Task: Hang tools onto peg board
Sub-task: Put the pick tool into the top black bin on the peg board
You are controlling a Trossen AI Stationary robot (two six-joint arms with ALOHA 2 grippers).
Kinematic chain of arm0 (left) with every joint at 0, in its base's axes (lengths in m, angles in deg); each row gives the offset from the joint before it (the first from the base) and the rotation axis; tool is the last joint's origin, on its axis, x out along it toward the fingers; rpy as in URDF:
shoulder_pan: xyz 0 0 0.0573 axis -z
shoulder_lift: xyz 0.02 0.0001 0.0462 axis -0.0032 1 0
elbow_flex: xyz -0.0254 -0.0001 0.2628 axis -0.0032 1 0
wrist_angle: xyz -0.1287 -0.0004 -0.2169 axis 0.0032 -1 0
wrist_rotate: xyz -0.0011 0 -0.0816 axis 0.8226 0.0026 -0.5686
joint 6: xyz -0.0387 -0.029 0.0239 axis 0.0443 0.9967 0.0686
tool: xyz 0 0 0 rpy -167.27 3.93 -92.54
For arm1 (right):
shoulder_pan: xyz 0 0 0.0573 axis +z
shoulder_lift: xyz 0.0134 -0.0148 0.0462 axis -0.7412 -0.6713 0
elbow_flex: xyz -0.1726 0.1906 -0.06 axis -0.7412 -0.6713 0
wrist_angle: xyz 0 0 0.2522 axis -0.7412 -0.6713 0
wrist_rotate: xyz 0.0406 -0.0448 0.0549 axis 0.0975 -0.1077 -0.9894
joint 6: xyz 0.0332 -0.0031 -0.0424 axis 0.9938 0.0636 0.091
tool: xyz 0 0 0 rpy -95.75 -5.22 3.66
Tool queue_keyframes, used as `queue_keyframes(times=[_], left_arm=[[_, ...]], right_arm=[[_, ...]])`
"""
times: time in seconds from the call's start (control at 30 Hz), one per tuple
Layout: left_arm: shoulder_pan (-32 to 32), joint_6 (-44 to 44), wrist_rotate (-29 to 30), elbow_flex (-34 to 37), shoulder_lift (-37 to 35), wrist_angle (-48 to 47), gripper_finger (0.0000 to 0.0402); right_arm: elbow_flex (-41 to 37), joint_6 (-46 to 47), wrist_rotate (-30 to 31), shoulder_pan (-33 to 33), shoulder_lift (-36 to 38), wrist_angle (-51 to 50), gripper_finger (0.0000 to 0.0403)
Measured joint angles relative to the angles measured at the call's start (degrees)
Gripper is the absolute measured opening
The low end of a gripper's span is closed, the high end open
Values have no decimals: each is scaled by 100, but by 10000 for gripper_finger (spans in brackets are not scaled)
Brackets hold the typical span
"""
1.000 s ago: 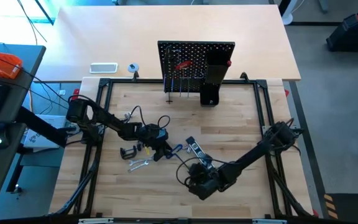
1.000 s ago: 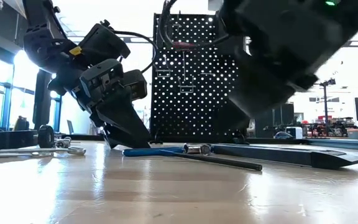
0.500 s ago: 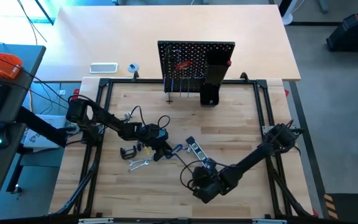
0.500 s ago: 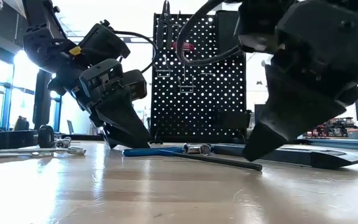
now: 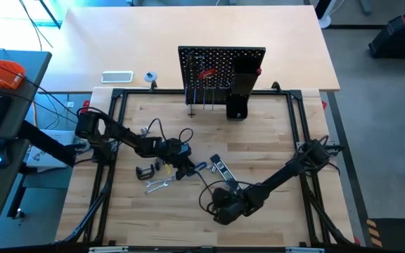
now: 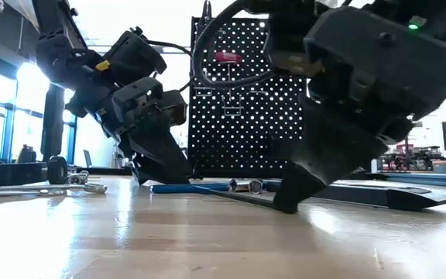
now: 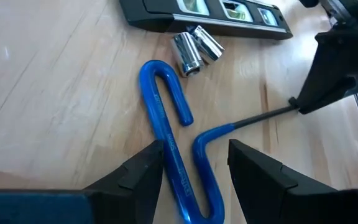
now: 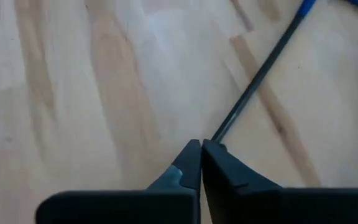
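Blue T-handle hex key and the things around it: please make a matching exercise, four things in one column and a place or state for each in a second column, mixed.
Things:
1. blue T-handle hex key
2. right gripper
3. two silver sockets
4. red-handled screwdriver

Places or states:
A. hanging on the black peg board
B. fingers shut, at the tip of the key's dark shaft
C. lying on the wooden table, its blue loop between the left gripper's open fingers
D. lying between the key and the black-and-silver bar

Pairs: 1-C, 2-B, 3-D, 4-A
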Motion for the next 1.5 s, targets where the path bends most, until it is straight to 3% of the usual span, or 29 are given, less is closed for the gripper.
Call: queue_keyframes(times=[0.4,0.8,1.23,1.5], left_arm=[[-25,271,-278,-82,4,3,171],[-125,250,-422,-116,-13,-206,170],[-133,50,-461,-110,-11,-195,170],[-149,52,-492,-94,-140,-180,170]], right_arm=[[-8,-320,188,-222,-110,215,0],[186,-657,736,-36,-109,179,3],[1304,98,1285,570,-128,-2050,112],[1412,510,407,744,-112,-2177,105]])
